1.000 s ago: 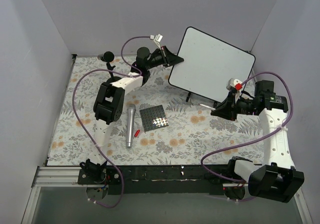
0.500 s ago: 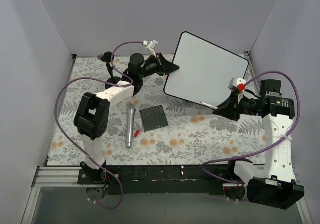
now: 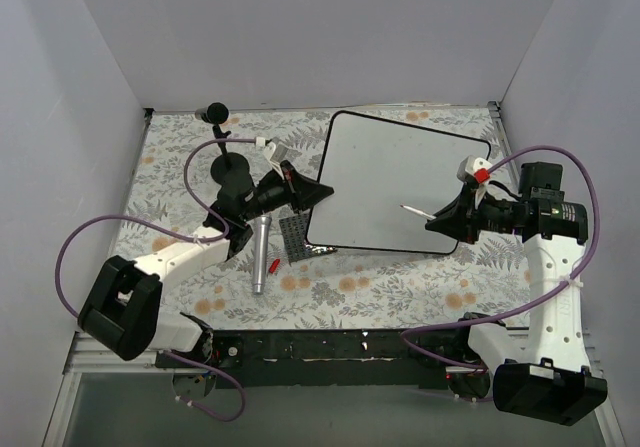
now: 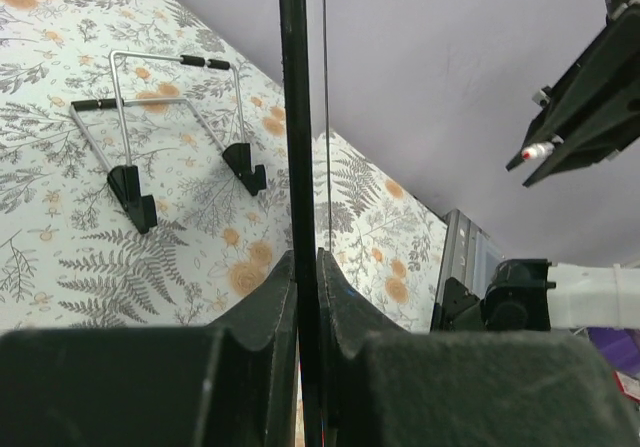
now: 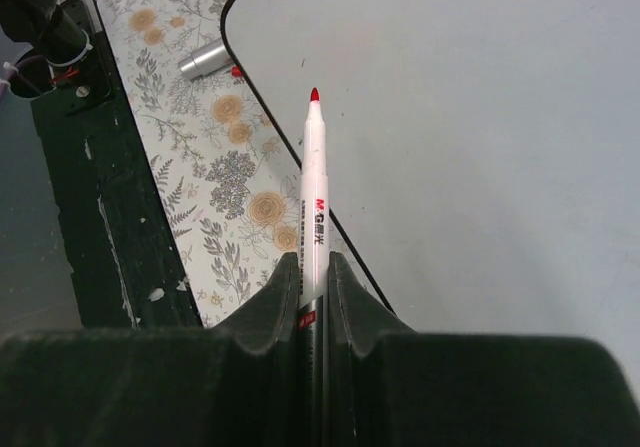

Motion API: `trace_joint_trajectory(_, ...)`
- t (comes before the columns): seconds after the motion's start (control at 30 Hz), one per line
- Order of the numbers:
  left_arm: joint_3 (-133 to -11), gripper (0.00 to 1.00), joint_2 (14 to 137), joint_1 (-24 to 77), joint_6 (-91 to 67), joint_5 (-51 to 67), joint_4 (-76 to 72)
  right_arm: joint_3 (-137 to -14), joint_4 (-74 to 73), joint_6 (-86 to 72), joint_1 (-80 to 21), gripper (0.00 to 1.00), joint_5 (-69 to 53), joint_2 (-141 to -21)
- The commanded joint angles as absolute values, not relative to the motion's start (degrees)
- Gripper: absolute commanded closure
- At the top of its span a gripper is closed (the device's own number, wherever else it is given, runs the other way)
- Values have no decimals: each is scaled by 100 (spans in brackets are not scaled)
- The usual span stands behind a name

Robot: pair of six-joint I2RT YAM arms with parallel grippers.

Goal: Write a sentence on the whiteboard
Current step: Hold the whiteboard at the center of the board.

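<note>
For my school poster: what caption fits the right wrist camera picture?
The right tool grips a red-tipped marker aimed at the blank whiteboard.

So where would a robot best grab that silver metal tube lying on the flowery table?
Probably around the middle of the silver metal tube, coming straight down from above with the jaws across its narrow width. It lies flat, long and round, so its ends offer little hold; a small red cap sits close beside its near half.
</note>
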State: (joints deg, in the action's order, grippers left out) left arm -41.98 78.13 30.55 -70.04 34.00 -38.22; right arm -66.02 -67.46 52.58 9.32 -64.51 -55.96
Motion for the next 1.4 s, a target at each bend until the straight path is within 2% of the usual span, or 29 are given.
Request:
trace_joint_trajectory(0.0,-3632,100,7287,3181,-5995,3358,-3911,-6469,-6539,5133,940,99,-6513,-5502)
trace_joint_trajectory(0.57,-2311,100,6618,3270,-5828,3410,-4658,-6635,-7075,5801,932,99,-6882,-5484)
trace_joint_trajectory(0.7,-2522,95,6758,3270,-5739,3498,-4623,-6793,-7198,5827,932,99,-6934,-5511)
trace_joint_trajectory(0.9,-2611,96,7207,3287,-5687,3604,-4886,-6838,-7329,5888,940,99,-6943,-5484)
trace_joint_trajectory(1.17,-1749,98,7120,3454,-5362,3296,-5546,-6855,-7497,6284,897,99,-7136,-5397)
trace_joint_trajectory(1.37,-1336,96,7014,3691,-5081,3015,-5773,-7452,-7506,6135,879,99,-7260,-5528)
